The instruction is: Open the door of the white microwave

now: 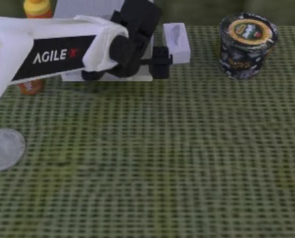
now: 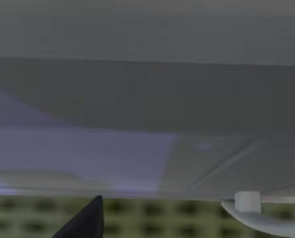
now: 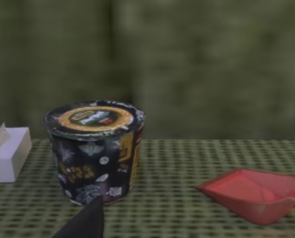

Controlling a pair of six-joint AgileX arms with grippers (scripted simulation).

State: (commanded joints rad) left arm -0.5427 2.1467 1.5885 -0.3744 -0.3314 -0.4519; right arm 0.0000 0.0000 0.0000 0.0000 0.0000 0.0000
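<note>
Reaching across the white microwave [image 1: 88, 12] at the counter's [image 1: 162, 163] far edge, left gripper [image 1: 162, 62] sits at its front, by the door [image 2: 137, 144]; can't tell if fingers are spread or pinching. Handle [image 2: 252, 210] just beside. To do it well: hook handle squarely, pull in an arc w/ hinge. Right arm parked, facing noodle cup [image 3: 95, 151].

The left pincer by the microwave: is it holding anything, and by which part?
Cannot be told. The left pincer sits at the microwave's front edge, but no view shows its fingers closed on the door or handle.
</note>
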